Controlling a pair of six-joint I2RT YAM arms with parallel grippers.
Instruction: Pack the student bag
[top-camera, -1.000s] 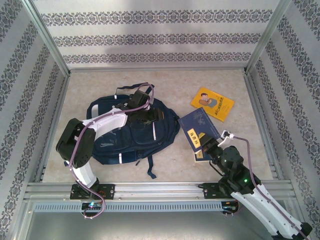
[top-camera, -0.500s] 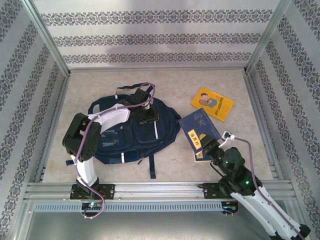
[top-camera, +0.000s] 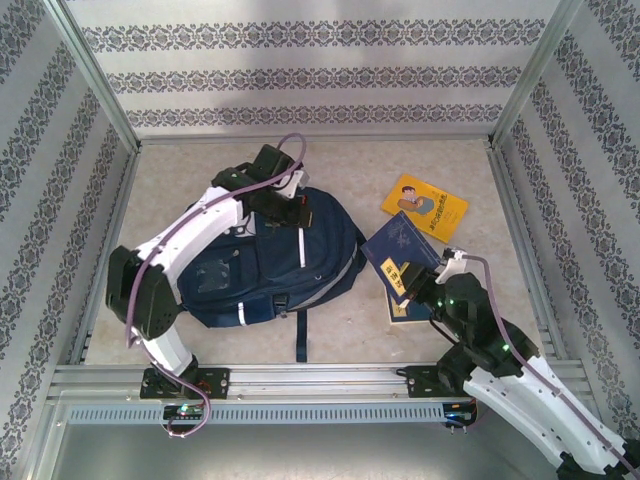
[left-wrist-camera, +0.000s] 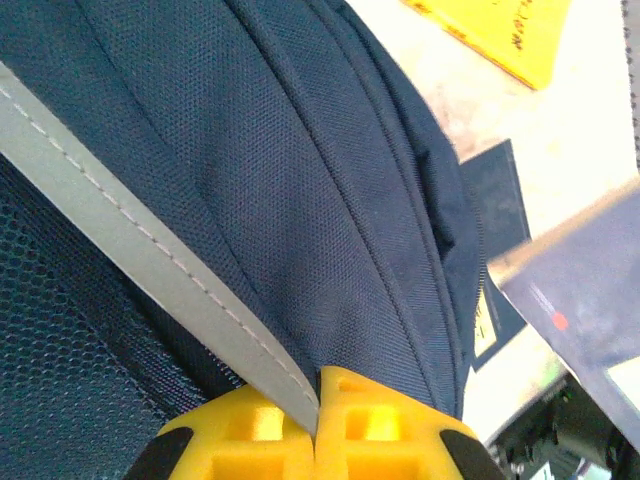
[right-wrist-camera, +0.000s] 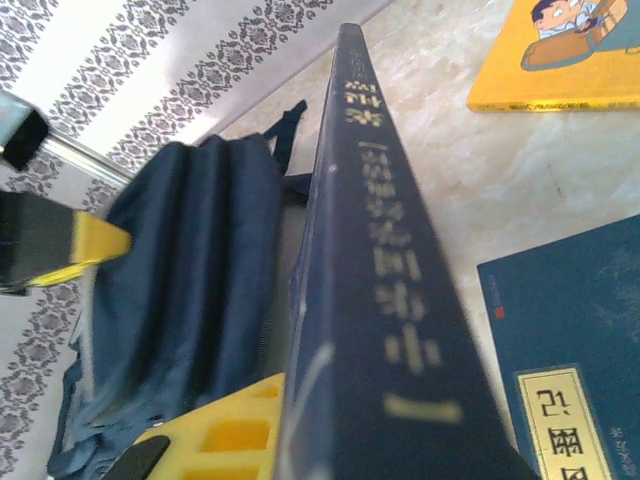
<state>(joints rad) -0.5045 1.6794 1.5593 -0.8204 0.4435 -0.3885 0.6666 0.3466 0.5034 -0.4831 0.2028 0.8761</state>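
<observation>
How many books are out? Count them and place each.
3. The yellow book lies flat, far right. A navy book is held up, tilted, in the right gripper. A second navy book lies flat beneath it. Others may be hidden.

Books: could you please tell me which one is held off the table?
The navy book clamped in the right gripper; the yellow book and the second navy book lie flat.

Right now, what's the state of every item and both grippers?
Navy-blue striped fabric backpack: lying on table, grey strip pinched.
Left gripper: shut on that strip.
Thick navy-blue book: held off table, tilted.
Right gripper: shut on it.
Second navy-blue book: flat on table.
Thin yellow cartoon-cover book: flat, closed.
</observation>
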